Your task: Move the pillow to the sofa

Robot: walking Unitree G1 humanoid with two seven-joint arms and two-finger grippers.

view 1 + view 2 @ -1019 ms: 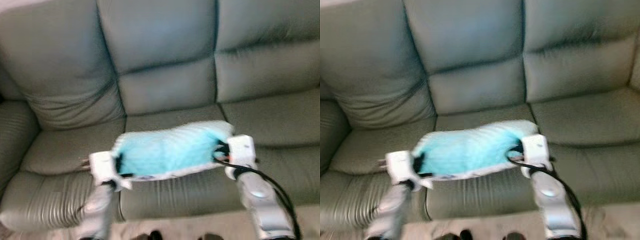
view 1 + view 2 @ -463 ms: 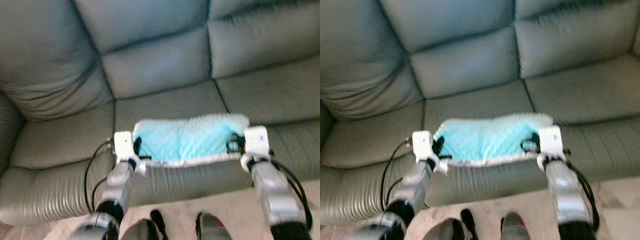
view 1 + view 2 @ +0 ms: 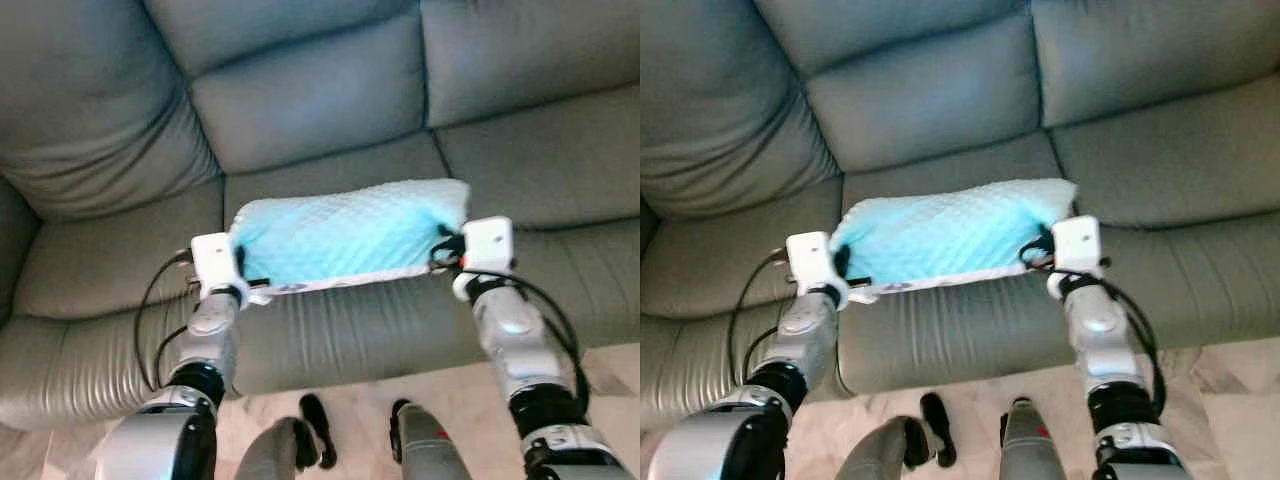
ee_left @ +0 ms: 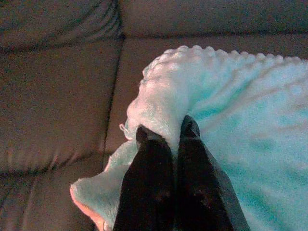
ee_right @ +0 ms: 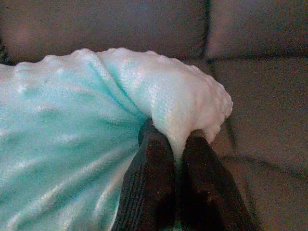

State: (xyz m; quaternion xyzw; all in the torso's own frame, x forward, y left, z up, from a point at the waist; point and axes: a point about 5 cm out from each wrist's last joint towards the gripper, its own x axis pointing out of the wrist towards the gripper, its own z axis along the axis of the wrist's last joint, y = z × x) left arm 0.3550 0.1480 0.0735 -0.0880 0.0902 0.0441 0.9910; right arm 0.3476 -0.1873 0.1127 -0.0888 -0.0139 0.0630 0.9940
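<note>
A fluffy light-blue pillow (image 3: pixel 345 235) with a bumpy surface hangs stretched between my two arms, over the front of the grey-green leather sofa's (image 3: pixel 320 110) middle seat. My left gripper (image 3: pixel 240 272) is shut on the pillow's left end; in the left wrist view its black fingers (image 4: pixel 149 178) pinch a fold of the pillow (image 4: pixel 240 125). My right gripper (image 3: pixel 443 250) is shut on the right end, and the right wrist view has its fingers (image 5: pixel 151 183) clamped on a bunched corner of the pillow (image 5: pixel 72 120).
The sofa's seat cushions (image 3: pixel 120 270) and backrest spread across the view, with its front edge (image 3: pixel 360 350) just below the pillow. A pale marbled floor (image 3: pixel 360 420) lies in front, where my two feet (image 3: pixel 310 440) stand.
The camera has moved closer and tilted down. The pillow, still gripped at both ends, has been carried forward over the middle seat.
</note>
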